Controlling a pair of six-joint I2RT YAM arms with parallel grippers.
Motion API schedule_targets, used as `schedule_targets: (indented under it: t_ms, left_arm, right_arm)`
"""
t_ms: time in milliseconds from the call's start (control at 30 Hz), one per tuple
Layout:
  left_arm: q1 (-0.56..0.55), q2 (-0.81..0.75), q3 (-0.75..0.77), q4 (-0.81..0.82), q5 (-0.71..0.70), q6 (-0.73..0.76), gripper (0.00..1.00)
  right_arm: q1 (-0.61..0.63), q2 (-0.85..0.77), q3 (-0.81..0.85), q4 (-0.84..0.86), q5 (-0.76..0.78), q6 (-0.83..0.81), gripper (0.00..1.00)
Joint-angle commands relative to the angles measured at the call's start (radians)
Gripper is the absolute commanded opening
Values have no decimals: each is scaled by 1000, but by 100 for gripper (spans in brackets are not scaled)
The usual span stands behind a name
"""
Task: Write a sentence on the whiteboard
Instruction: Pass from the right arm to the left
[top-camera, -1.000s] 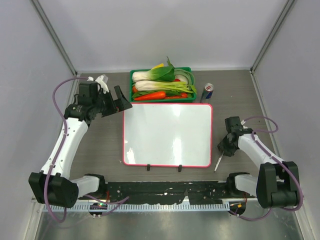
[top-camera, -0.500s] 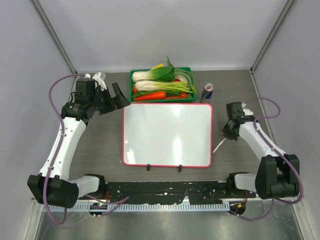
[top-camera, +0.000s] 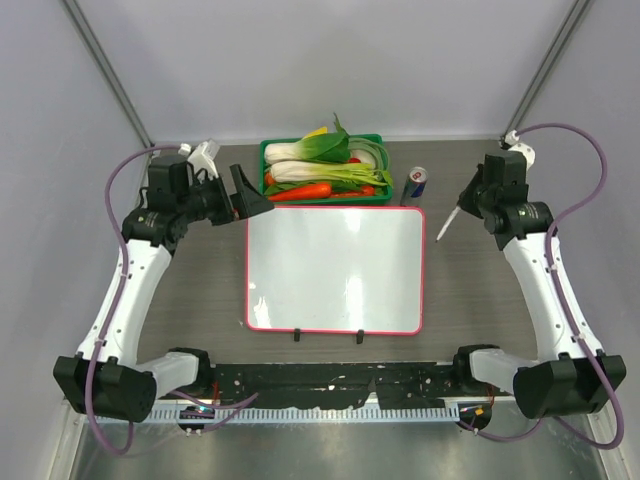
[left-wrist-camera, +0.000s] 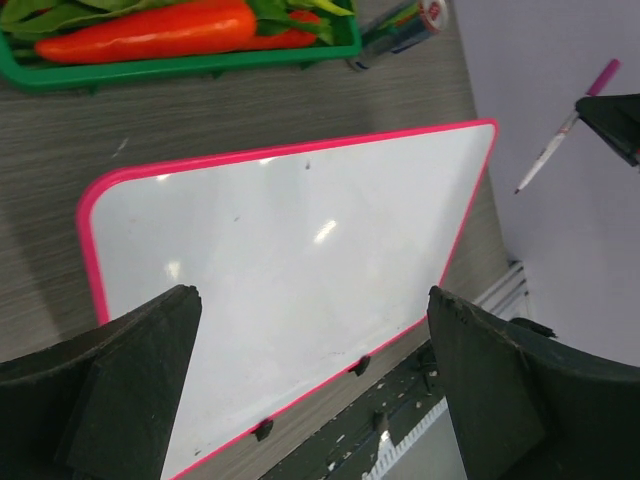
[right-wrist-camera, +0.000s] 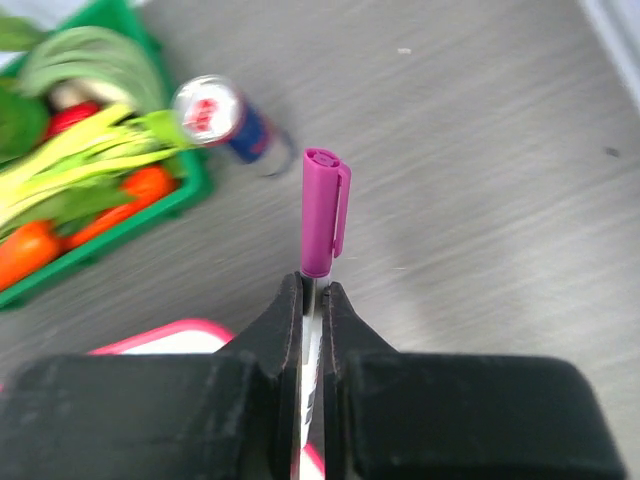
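The whiteboard (top-camera: 335, 270) lies flat mid-table, glossy white with a pink-red frame and two black clips on its near edge. It is blank; no sentence shows on it. It also shows in the left wrist view (left-wrist-camera: 290, 260). My right gripper (top-camera: 468, 202) is raised beyond the board's far right corner. It is shut on a white marker (top-camera: 447, 223) with a magenta cap (right-wrist-camera: 323, 215). The marker's tip points down-left, clear of the board. My left gripper (top-camera: 248, 195) is open and empty, held above the board's far left corner.
A green tray (top-camera: 325, 202) of vegetables stands just behind the board. A blue drink can (top-camera: 416, 184) stands at the tray's right end, close to the marker. Grey walls close in the table on the left, right and back.
My right arm has lifted the marker from the table by the board's near right side and swung it up to the far right corner. My left gripper shifted only slightly.
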Motion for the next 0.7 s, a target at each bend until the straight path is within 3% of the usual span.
schedule_targets:
  t_ms: [0,133,333,567,667]
  left_arm:
    - [-6,-44,-62,249,241,-111,99]
    - [-73,-35,-95,410,280,-204,100]
    - [-254,84,-21,436,241,-211,96]
    - [-326,184,-30,551,253,-256,86]
    - [-339,212,-32,601,266,-285,76]
  right_arm:
    - [32,-75,20,158,-328,11,1]
    - [170,-72,-10,312,-414,98,2]
    - [418,16,-17,499,-439,175,1]
    - [454,131,54,602,-509,218,1]
    - [454,160,68,626,-531,238,1]
